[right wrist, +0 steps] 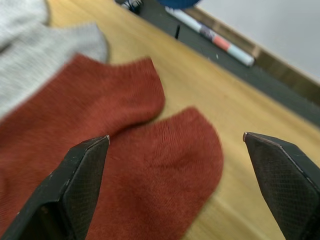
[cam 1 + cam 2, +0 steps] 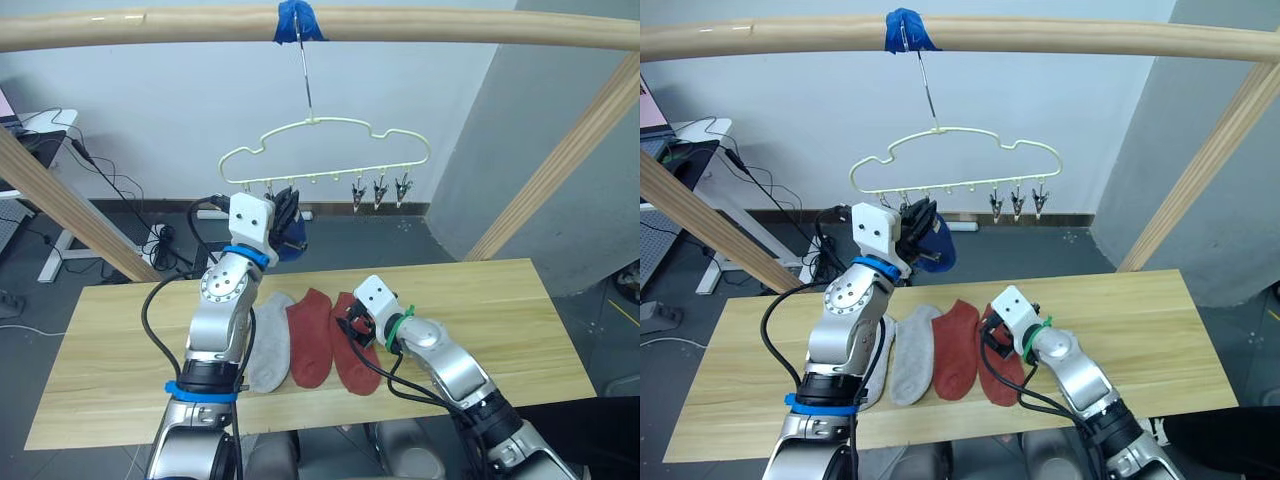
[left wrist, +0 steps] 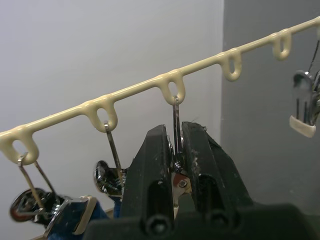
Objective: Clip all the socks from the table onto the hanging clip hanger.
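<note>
Pinching a clip (image 3: 176, 172) on the hanger (image 2: 325, 150) with the left gripper (image 3: 175, 150), blue sock (image 2: 937, 245) up there; right gripper (image 1: 175, 145) is gaping wide over two red socks (image 2: 330, 345), grey ones (image 2: 270, 345) waiting too.

A wooden pole frame (image 2: 420, 25) with a bit of blue tape (image 2: 296, 20) on the top bar; cables (image 2: 120, 185) trail on the floor.

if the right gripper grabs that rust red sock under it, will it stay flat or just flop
It will probably flop: the rust red sock is thin soft knit lying limp on the table. Pinched at one edge by the open right gripper, the rest should hang down. It looks light, and a push would likely bunch it up against the second red sock, which it touches.
</note>
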Robot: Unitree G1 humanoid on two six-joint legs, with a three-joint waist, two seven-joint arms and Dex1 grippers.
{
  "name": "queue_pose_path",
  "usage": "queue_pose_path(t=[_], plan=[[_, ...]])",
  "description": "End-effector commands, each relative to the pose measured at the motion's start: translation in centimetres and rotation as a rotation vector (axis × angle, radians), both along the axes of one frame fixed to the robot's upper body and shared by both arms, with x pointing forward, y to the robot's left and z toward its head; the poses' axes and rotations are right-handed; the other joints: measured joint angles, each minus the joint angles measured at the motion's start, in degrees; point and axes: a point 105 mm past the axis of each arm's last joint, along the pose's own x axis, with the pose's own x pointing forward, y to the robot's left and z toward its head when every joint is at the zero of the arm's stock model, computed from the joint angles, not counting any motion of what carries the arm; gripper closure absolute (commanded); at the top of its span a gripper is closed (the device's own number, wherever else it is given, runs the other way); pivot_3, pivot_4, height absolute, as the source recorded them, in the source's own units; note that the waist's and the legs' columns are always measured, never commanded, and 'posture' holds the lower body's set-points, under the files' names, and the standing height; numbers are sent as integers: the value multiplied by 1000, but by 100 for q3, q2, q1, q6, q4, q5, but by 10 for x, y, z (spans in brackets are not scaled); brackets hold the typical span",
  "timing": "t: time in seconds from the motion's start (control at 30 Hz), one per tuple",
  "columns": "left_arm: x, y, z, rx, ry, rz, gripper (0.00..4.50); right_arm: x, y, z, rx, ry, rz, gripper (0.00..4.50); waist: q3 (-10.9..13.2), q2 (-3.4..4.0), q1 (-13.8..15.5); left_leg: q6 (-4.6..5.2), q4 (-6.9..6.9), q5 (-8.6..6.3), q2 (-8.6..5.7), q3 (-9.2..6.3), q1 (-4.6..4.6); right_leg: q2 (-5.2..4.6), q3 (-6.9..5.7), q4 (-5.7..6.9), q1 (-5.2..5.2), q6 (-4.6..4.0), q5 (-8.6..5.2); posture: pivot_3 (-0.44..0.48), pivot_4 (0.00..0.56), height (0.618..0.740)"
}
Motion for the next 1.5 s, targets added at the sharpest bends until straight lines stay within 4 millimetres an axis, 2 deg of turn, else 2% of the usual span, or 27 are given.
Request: queue_pose_path(t=[0.03, 0.2, 0.27, 0.43, 0.67, 0.7, 0.83, 0.93, 1.03, 1.13, 1.3, 1.5], plan=[[-5, 2, 7, 6, -13, -28, 4397, 8, 0, -3, -1, -21, -31, 0, 2, 1, 1, 0, 0, 0, 0, 0, 0, 0, -1, 0, 0, 0, 0, -200, 240, 730], [-6, 3, 8, 5, 5, -50, 4397, 7, 3, -18, -20, 11, -21, 0, 4, 2, 6, 0, 0, 0, 0, 0, 1, 0, -1, 1, 0, 0, 0, -181, 247, 730], [-6, 3, 8, 1, 14, -64, 4397, 8, 3, -23, -27, 19, -20, 376, 5, 3, 3, 0, 0, 0, 0, -1, 2, 0, 0, 2, 1, 1, -1, -181, 247, 730], [-10, 1, 10, -12, 28, -117, 4397, 8, 3, -26, -34, 17, -18, 1860, 6, 3, 5, 0, 0, 0, 1, -1, 4, 1, 0, 3, 1, 5, -3, -179, 252, 730], [-15, -2, 16, -26, 60, -226, 4397, 7, 2, -20, -23, -3, 12, 4382, 13, 7, 8, 0, 0, 0, 1, -1, 3, 1, 0, 3, 1, 7, -4, -189, 253, 730], [-15, -2, 17, -26, 66, -242, 4397, 8, 2, -14, -16, -19, 35, 4484, 16, 6, 6, 0, 0, 0, 1, -1, 3, 1, 0, 3, 1, 7, -4, -192, 254, 730], [-17, -3, 19, -32, 85, -282, 4397, 12, 3, 9, -17, -87, 122, 4500, 47, 7, 4, 0, 1, 0, 0, 0, 2, 1, 1, 1, 1, 18, -11, -197, 255, 730], [-18, -4, 21, -28, 93, -301, 4397, 13, 9, 40, -14, -169, 222, 4500, 94, 8, -6, 0, 1, 0, 1, 1, 1, 1, 3, 1, 0, 18, -11, -199, 255, 730], [-18, -4, 22, -24, 98, -308, 4397, 12, 25, 75, 28, -259, 311, 4500, 100, 6, -24, 0, -1, 0, 3, -1, 2, 3, 0, 4, -2, 18, -11, -199, 252, 730], [-18, -4, 22, -24, 102, -312, 4397, 9, 41, 96, 74, -304, 366, 4500, 100, 6, -18, 0, -3, 0, 6, -6, 2, 7, -4, 5, -2, 9, -6, -197, 247, 730], [-19, -4, 21, -24, 106, -315, 4397, 10, 61, 109, 131, -317, 396, 4500, 100, 6, -3, 0, -2, -1, 4, -4, -4, 0, -4, -4, -1, -8, 5, -195, 243, 730], [-20, -2, 19, -25, 110, -302, 4397, 17, 64, 120, 175, -341, 360, 4500, 100, 6, 8, 0, -3, -1, 3, -5, -4, -2, -6, -2, -3, -9, 5, -184, 236, 730]])
